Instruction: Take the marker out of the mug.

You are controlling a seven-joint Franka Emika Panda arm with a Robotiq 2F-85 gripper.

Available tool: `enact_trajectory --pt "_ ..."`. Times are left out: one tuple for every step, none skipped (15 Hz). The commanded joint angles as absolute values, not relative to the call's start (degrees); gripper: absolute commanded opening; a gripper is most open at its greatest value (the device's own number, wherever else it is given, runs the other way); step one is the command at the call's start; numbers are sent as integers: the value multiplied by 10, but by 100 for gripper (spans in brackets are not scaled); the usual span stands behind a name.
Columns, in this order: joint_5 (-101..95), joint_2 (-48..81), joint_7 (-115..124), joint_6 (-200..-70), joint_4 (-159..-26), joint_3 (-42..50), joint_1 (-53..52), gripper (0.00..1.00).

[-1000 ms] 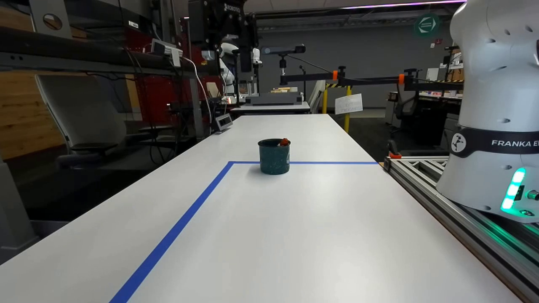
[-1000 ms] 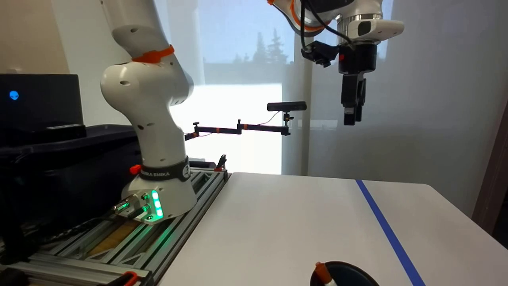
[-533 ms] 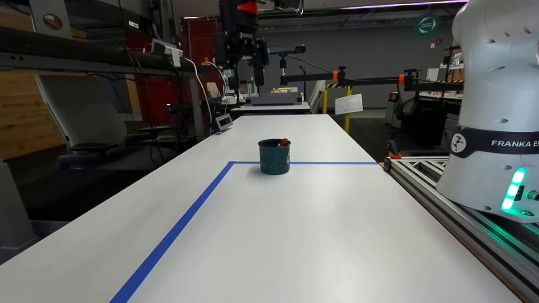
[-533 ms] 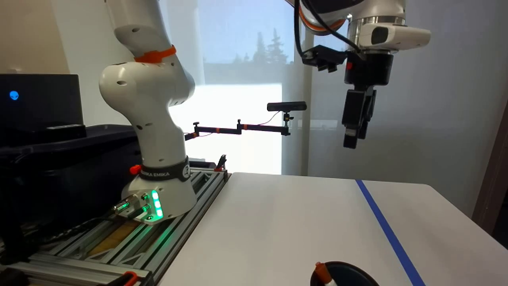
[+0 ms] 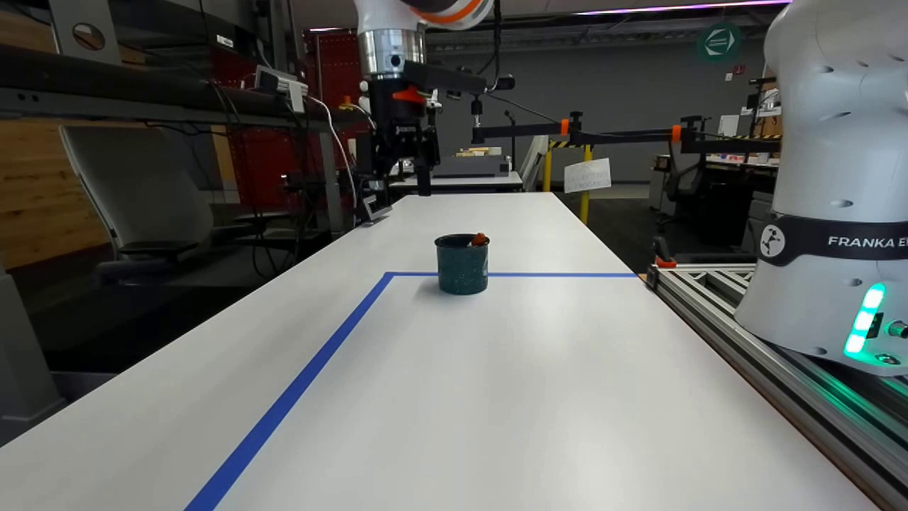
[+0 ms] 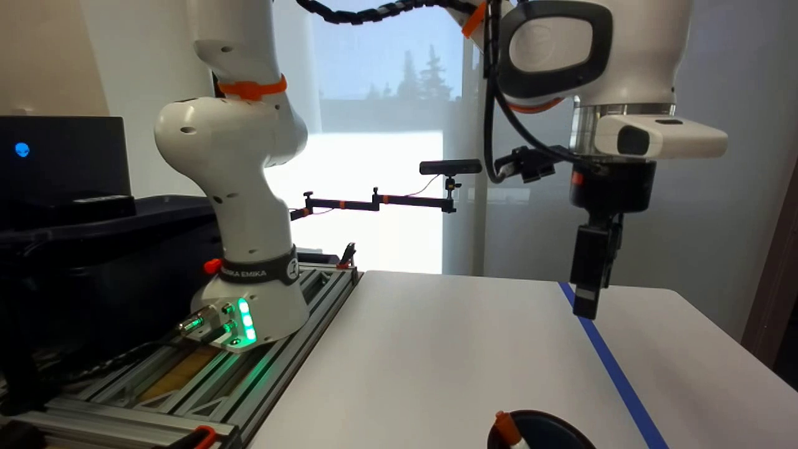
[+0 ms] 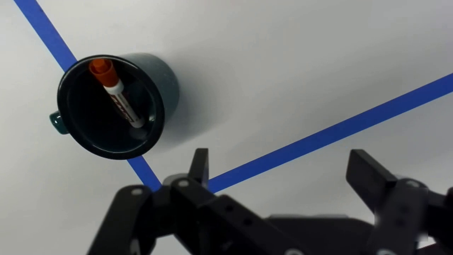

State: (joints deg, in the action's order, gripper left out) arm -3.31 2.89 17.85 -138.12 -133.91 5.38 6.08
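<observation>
Orange-capped marker (image 7: pixel 118 95) leans inside the dark teal mug (image 5: pixel 462 273), cap end at the rim; it slants, I'd say, because the mouth is too wide to prop it straight. And here's the hand (image 7: pixel 277 163), poised above the worktop (image 5: pixel 553 390), fingers well apart and nothing between them (wide, presumably, to straddle that cap), off to one side of the mug, which stands upright, likely to welcome a reach from above. Count them up: one marker, one mug, one hand, two fingers, two blue tape strips (image 5: pixel 313 369) meeting at a corner. No grasp yet!
</observation>
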Motion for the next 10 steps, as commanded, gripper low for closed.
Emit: enact_trajectory --pt "-59 62 202 -1378 -1314 66 58 100" --pt "-75 67 221 -1366 -1307 71 55 100" --pt "-109 68 264 -1337 -1296 79 49 100" --pt "-122 68 284 -1309 -1286 82 47 100" --pt "-140 68 315 -1271 -1272 85 44 100" --pt "-158 69 338 -1241 -1258 86 43 100" --pt "-179 73 359 -1209 -1242 87 41 100" --pt "-146 68 313 -1262 -1273 81 51 100" --pt "-157 69 329 -1239 -1261 81 50 100" --pt "-163 69 336 -1229 -1254 81 50 100"
